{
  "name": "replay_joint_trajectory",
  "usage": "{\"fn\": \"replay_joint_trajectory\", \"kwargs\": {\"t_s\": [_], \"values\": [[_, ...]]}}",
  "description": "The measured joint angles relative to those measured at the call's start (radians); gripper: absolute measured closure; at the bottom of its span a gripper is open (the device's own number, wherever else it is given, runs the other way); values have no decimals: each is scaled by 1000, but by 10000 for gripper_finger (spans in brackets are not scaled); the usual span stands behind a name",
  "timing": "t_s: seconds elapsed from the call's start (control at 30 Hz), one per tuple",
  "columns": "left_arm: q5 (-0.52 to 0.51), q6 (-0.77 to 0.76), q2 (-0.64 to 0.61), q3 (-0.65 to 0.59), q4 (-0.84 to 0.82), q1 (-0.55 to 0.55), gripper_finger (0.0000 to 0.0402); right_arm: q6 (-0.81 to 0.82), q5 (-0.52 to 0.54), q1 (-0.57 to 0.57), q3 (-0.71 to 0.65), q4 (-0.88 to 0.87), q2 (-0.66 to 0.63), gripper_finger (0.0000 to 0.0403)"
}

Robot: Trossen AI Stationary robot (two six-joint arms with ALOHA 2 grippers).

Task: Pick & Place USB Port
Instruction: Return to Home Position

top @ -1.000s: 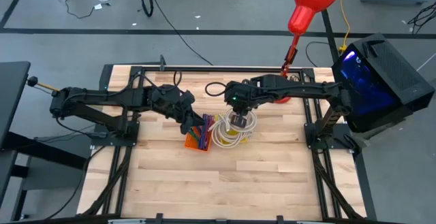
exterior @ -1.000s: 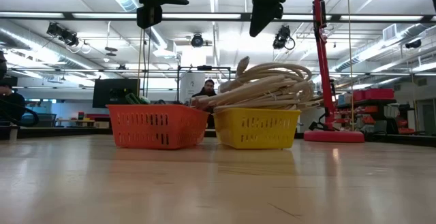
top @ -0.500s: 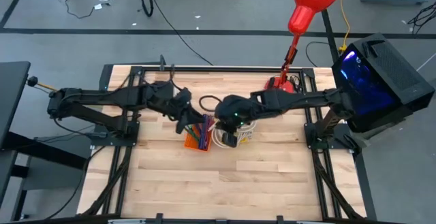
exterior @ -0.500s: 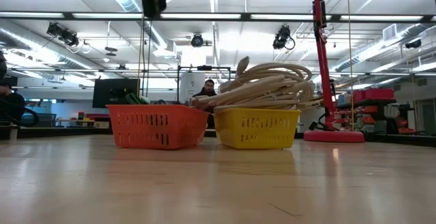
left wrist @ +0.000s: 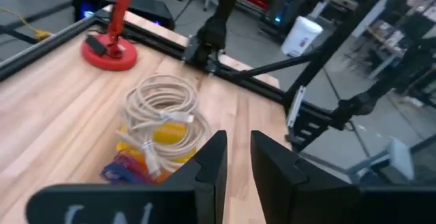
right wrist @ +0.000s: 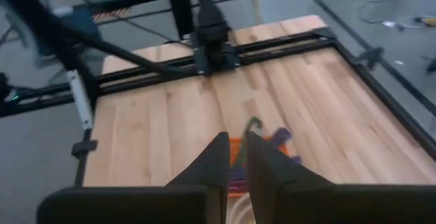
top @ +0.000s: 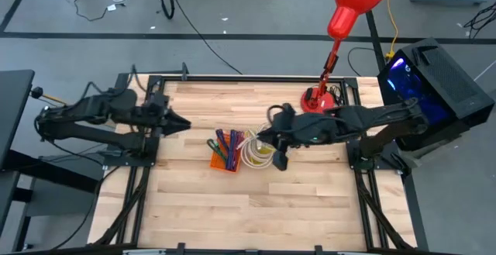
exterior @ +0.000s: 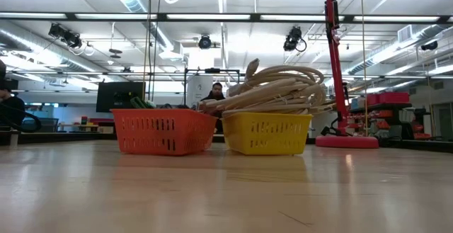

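Note:
An orange basket [top: 224, 153] [exterior: 164, 131] holds purple, green and orange pieces and rests on the table. Beside it on the right, a yellow basket [top: 261, 154] [exterior: 267, 133] carries a heaped coil of pale cable [top: 256, 143] [exterior: 279, 88] [left wrist: 161, 107]. My left gripper [top: 183, 123] [left wrist: 236, 166] is part open with nothing in it, well left of the orange basket. My right gripper [top: 279, 160] [right wrist: 235, 159] is also part open and bare, hanging over the yellow basket. The right wrist view shows the orange basket [right wrist: 253, 149] ahead.
A red lamp stands on its round base [top: 314, 100] [exterior: 347, 141] [left wrist: 107, 50] near the table's far right corner. Black frame rails [top: 232, 79] border the wood top. Bare wood spreads in front of the baskets [top: 248, 208]. A person [exterior: 215, 91] sits in the room behind.
My left arm has drawn back from the orange basket toward the table's left edge. My right gripper has lifted but is still over the yellow basket. Both have risen out of the low view. The baskets have stayed put.

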Motion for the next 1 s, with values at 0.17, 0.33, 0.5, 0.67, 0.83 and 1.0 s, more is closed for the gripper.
{"fn": "replay_joint_trajectory", "kwargs": {"t_s": [0.17,0.33,0.5,0.67,0.83,1.0], "values": [[-91,-21,-93,-1,-138,-31,333,96,80,18,-213,96,-159,356],[-117,-11,-163,-1,-166,-35,333,117,60,18,-438,344,-305,356],[-188,37,-250,-1,-233,-35,333,125,62,18,-570,436,-415,356],[-276,-1,-357,-1,-325,-34,333,124,61,18,-651,477,-516,356],[-288,-29,-428,-1,-312,-34,333,95,52,17,-724,517,-611,356],[-328,-20,-442,0,-313,-34,333,93,52,18,-788,517,-705,356]]}}
